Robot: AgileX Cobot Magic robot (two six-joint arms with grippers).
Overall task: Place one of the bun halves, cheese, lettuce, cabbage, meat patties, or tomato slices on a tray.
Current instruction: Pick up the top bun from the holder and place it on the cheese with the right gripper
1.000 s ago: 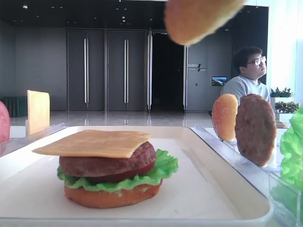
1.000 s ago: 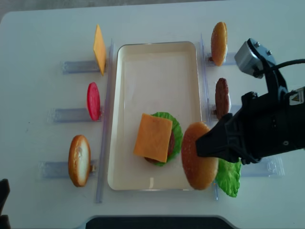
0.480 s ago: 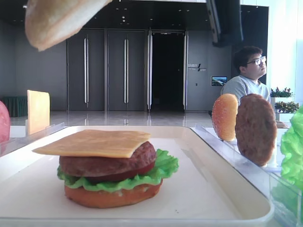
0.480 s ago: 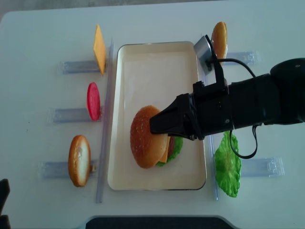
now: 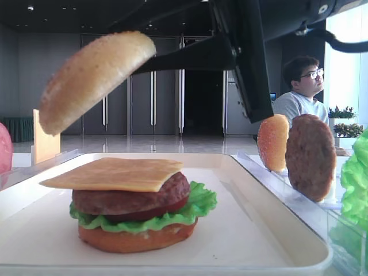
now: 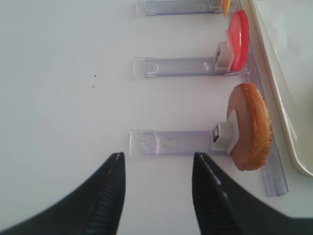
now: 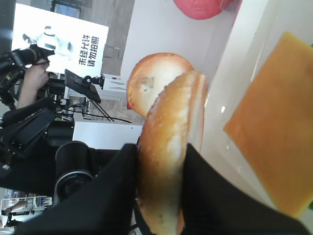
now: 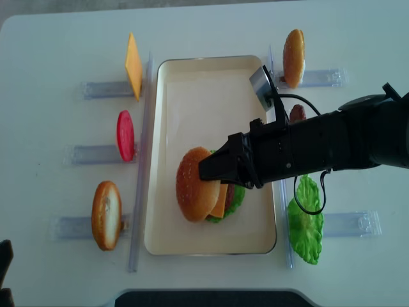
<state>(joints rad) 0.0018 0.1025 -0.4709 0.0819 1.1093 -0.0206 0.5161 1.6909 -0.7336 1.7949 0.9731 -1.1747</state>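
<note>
While pinched in right pincer [image 8: 203,171], bun top [image 8: 193,193] above cheese [image 5: 115,173].

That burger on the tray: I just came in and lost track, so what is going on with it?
The right gripper is shut on the domed bun half and holds it tilted in the air above the stack on the white tray. The stack so far is a bun bottom, lettuce, tomato, a patty and cheese on top. The left gripper hangs open over the table, holding nothing.
</note>
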